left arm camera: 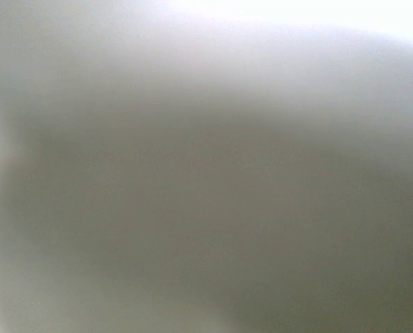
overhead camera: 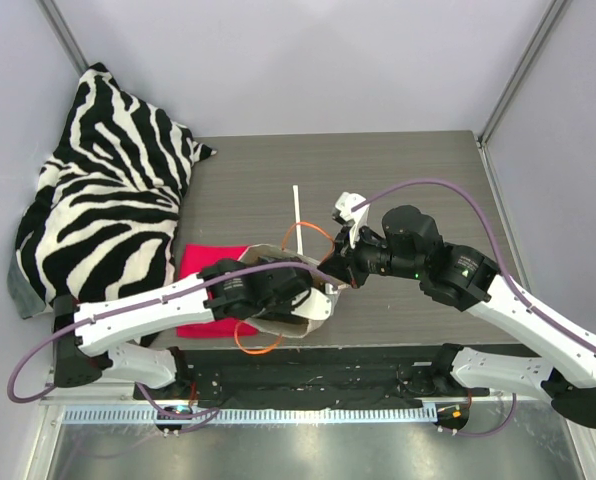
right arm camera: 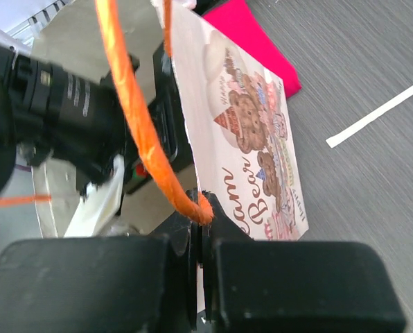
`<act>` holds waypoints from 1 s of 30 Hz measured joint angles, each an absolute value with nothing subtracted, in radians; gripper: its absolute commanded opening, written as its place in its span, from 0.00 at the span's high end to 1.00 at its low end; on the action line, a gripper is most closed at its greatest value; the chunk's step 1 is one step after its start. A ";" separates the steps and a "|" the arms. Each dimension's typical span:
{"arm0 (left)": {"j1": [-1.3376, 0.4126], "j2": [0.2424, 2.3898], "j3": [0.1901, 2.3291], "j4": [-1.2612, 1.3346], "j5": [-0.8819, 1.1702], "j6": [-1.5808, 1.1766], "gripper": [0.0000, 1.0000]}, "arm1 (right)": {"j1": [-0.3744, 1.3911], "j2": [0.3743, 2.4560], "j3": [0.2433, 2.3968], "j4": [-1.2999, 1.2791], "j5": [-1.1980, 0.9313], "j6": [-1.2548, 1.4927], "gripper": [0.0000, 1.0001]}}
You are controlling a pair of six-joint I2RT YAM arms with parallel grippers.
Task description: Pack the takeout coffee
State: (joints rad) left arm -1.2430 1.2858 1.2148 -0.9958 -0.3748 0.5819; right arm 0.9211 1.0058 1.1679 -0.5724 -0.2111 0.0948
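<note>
Scanning from the left for trouble: zebra-striped pillow [overhead camera: 108, 190] well clear at the far edge, no threat.

Pink cloth [overhead camera: 203, 262] seemingly tucked partly under the paper bag [right arm camera: 255, 139]; liable to slide on the surface [overhead camera: 408, 170] and carry the bag along under any sideways tug.

Left gripper [overhead camera: 293, 288] buried in the bag's mouth, fingers hidden by paper; its wrist view nothing but pale grey blur, jaws spread well open, but impossible to tell whether holding anything.

- Likely trouble on pulling out: catching the rim or an orange handle loop [right arm camera: 134, 104], then dragging or toppling the bag and tipping any contents.
- Also possible: letting go too high, landing a cup on its side, popping the lid and spilling.

Further right, a white strip [overhead camera: 297, 205] lying flat beyond the bag, apart from everything.

Right gripper [right arm camera: 201, 229] pressed together on the bag's rim just at the root of an orange handle, pinching thin paper.

- Risk of tearing that rim through any pull against the left arm.
- Risk of the paper slipping free and the mouth collapsing onto that arm.

As for the takeout coffee: not visible in any view; no cup, no lid, no brown paper showing. Presumably inside the bag or between the hidden left fingers, but not confirmable; nothing to report of its look, upright or tipped, lidded or not.
</note>
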 measured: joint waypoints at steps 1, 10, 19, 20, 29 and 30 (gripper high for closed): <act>-1.234 1.277 1.213 -0.997 -0.376 0.586 0.85 | 0.921 1.005 1.168 -0.573 -0.212 0.088 0.99; -1.221 1.175 1.158 -0.983 -0.377 0.675 0.85 | 0.921 0.997 1.166 -0.575 -0.239 0.031 0.99; -1.206 1.129 1.226 -0.954 -0.291 0.681 0.86 | 0.921 0.997 1.164 -0.575 -0.237 -0.027 0.99; -1.206 1.122 1.230 -0.950 -0.284 0.682 0.85 | 0.921 0.997 1.164 -0.575 -0.237 -0.033 0.99; -1.197 1.126 1.187 -0.960 -0.275 0.718 0.86 | 0.921 0.993 1.163 -0.575 -0.275 -0.109 0.99; -1.196 1.134 1.179 -0.960 -0.283 0.725 0.86 | 0.921 0.993 1.163 -0.575 -0.282 -0.114 0.99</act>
